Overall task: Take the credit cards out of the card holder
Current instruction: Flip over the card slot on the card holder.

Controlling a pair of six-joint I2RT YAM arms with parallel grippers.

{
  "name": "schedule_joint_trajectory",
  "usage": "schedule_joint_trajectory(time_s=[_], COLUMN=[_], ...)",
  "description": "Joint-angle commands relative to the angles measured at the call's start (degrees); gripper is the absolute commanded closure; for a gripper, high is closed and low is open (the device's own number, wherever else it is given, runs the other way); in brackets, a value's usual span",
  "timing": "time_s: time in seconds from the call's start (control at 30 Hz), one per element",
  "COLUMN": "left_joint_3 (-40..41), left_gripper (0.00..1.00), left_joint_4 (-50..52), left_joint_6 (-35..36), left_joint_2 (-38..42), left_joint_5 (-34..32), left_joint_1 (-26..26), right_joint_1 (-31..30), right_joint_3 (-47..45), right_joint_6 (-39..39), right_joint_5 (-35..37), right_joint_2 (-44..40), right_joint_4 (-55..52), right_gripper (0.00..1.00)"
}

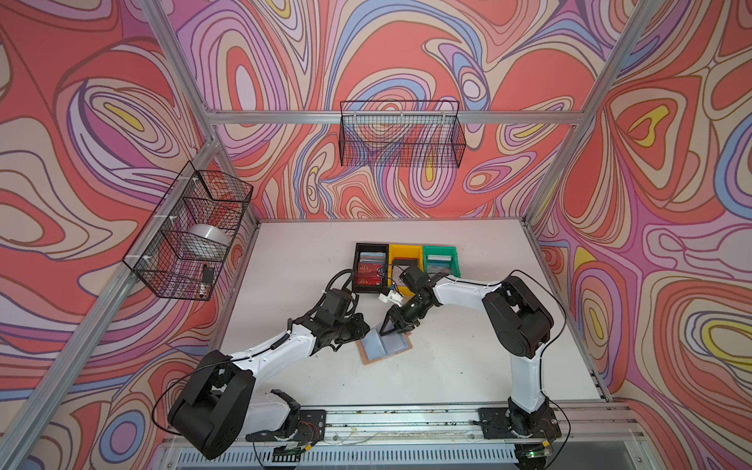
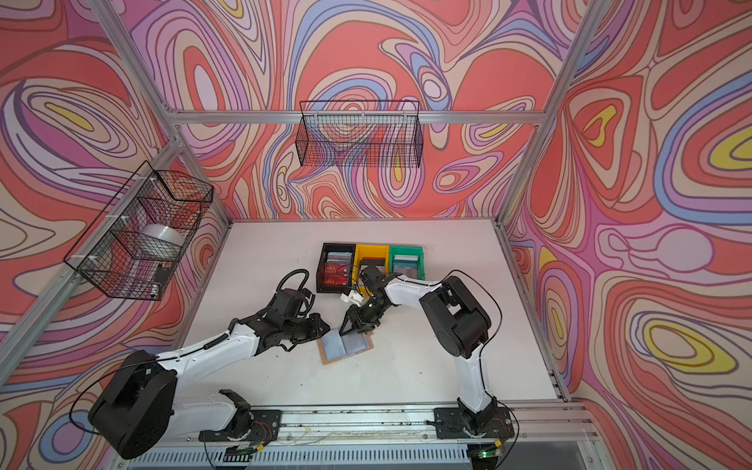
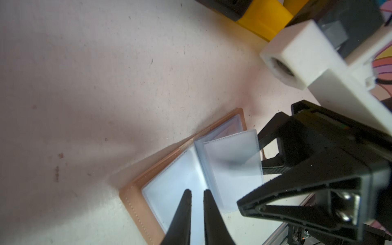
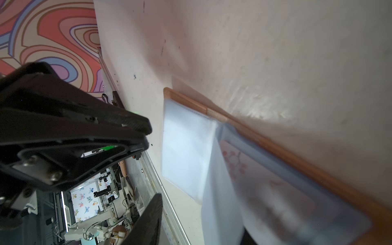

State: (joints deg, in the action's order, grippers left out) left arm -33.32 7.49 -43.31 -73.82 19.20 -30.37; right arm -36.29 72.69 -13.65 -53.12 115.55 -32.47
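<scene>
Swirl-patterned walls (image 1: 122, 101) ring a white tabletop (image 1: 468, 346) where the card holder (image 1: 374, 348) lies open near the middle, tan cover down, with one clear sleeve page standing up at the spine. One of the credit cards (image 4: 265, 182), printed with pink blossom, shows blurred through a sleeve on the half nearer the right arm. The left gripper (image 3: 197, 192) hovers over the opposite page, jaws almost together with a slim gap and nothing between them. The right gripper (image 4: 152, 163) hangs just beside the raised page, jaws spread, holding nothing. Behind stands a row of bins (image 1: 401, 248). The step looks like reaching a card. It is best done with the left pinning its page flat while the right narrows onto the card's free edge and draws it out along the sleeve.
</scene>
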Motion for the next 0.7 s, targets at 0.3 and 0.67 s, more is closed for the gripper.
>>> schedule_joint_trajectory(time_s=[0.3, 0.67], left_joint_3=[-2.17, 1.44], left_gripper=[0.84, 0.84], left_joint_4=[9.54, -2.02], left_joint_6=[4.35, -2.27], left_joint_2=[6.26, 6.65], left_joint_5=[-1.01, 3.85], left_joint_1=[4.92, 5.06], right_joint_1=[-3.96, -3.89], right_joint_3=[2.97, 0.53], right_joint_6=[1.55, -1.46], right_joint_5=[-13.74, -11.44], right_joint_2=[1.65, 4.99], right_joint_4=[1.0, 4.2], right_gripper=[0.55, 0.56])
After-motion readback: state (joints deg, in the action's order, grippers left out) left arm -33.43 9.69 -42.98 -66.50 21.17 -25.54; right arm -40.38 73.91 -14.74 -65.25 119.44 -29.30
